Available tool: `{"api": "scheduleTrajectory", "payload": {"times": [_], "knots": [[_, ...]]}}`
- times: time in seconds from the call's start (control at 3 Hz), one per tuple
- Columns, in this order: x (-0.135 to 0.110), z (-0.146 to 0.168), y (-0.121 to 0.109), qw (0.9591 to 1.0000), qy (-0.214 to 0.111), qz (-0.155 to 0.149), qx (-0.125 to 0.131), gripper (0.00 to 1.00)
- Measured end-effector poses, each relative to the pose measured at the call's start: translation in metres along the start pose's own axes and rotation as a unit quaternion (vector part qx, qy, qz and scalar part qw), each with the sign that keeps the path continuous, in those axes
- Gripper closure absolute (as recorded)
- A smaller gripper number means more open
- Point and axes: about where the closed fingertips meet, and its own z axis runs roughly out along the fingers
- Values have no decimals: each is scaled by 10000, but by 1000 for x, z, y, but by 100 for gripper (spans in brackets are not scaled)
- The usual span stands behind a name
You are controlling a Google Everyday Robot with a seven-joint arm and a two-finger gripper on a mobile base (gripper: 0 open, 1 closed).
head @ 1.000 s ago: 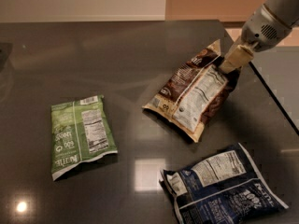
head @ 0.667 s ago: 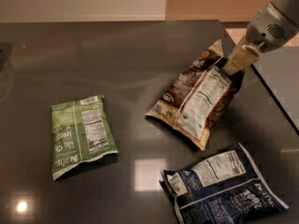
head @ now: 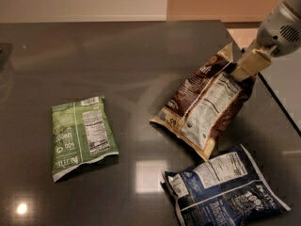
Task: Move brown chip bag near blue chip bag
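The brown chip bag [head: 203,102] is dark brown with cream edges and a white label panel. It hangs tilted from its top right corner, its lower edge resting on the dark table. My gripper [head: 243,69] comes in from the upper right and is opening at that top corner. The blue chip bag [head: 225,189] lies flat at the bottom right, just below the brown bag, with white "100%" lettering.
A green chip bag [head: 81,135] lies flat at the left of the dark table [head: 117,55]. The table's right edge [head: 278,107] runs close beside my gripper. A pale wall stands behind the table.
My gripper has moved right and a little down with the brown bag, dragging it closer to the blue bag. The blue and green bags have not moved.
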Motion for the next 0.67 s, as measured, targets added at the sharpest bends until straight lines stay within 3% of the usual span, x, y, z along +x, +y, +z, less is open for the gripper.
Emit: {"api": "scheduleTrajectory", "payload": {"times": [0.67], "knots": [[11, -5, 11, 9998, 147, 152, -13, 31]]}}
